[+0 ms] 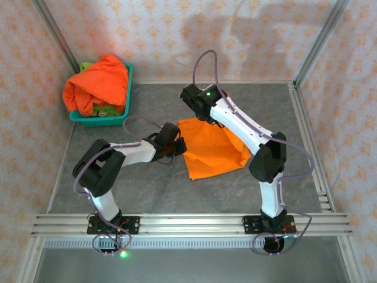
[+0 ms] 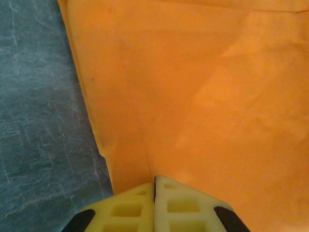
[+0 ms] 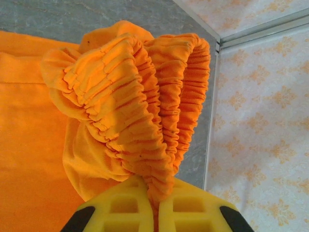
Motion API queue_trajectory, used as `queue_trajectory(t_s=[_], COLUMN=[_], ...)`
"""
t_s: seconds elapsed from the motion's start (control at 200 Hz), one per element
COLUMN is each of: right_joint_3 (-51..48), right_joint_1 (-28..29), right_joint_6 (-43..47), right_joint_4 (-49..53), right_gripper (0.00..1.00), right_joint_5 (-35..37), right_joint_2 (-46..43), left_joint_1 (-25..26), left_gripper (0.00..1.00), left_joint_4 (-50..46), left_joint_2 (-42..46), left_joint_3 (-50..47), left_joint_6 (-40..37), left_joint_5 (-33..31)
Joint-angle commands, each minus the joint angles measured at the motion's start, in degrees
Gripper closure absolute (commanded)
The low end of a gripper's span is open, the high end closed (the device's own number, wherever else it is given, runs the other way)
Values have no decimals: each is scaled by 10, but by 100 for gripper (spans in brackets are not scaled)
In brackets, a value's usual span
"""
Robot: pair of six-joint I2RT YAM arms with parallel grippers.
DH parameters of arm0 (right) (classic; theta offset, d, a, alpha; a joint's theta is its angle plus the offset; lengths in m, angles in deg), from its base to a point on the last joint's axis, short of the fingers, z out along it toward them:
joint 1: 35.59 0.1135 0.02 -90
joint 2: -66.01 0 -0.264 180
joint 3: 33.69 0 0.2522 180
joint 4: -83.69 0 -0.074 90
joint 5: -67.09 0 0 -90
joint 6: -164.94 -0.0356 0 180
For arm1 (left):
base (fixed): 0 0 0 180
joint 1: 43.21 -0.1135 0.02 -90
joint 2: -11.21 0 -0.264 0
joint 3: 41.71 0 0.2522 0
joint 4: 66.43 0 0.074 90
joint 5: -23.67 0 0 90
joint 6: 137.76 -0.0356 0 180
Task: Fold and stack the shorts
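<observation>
orange soft-fabric shorts [image 1: 215, 150], gathered elastic waist: held at two edges

garment lies spread at the centre of the grey marbled table [image 1: 147, 197], between the two arms, flat except where it is gripped.

left gripper [image 2: 154, 186]: pale yellow fingers [image 2: 133, 205] pressed together, no gap, at the cloth's left edge. creases run into the tips, so i judge a thin layer is pinched there; the wrist view does not prove it.

right gripper [image 3: 155, 193]: narrow, clamped on the ruched waistband [image 3: 145, 106], which stands bunched above the fingers at the garment's far edge.

why so held, as i read it: one arm on each edge lets the cloth be carried over itself evenly, without dragging or skewing.

teal plastic mesh basket [image 1: 97, 120], far left corner: second orange pair [image 1: 100, 82] heaped over the rim, lime green pair [image 1: 87, 66] showing behind it. both crumpled.

progress: first of three in hand, fold not complete, no stack begun.

risk: left hold looks shallow and may slip.
</observation>
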Motion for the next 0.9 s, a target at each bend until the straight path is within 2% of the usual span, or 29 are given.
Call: queue_trajectory(t_s=[0.0, 0.345, 0.72, 0.896], right_joint_3=[23, 28, -17, -50], right_joint_1=[6, 18, 19, 19], right_joint_6=[-37, -95, -143, -156], right_joint_4=[24, 11, -66, -102], right_gripper=[100, 100, 100, 92], right_joint_5=[-10, -119, -265, -305], right_joint_2=[10, 33, 55, 67], left_joint_1=[2, 9, 16, 16], left_gripper=[94, 96, 96, 95], left_joint_4=[21, 38, 50, 59], left_joint_2=[-20, -58, -68, -63], left_joint_3=[9, 9, 11, 6], left_joint_6=[12, 25, 34, 40], left_joint_5=[5, 10, 10, 7])
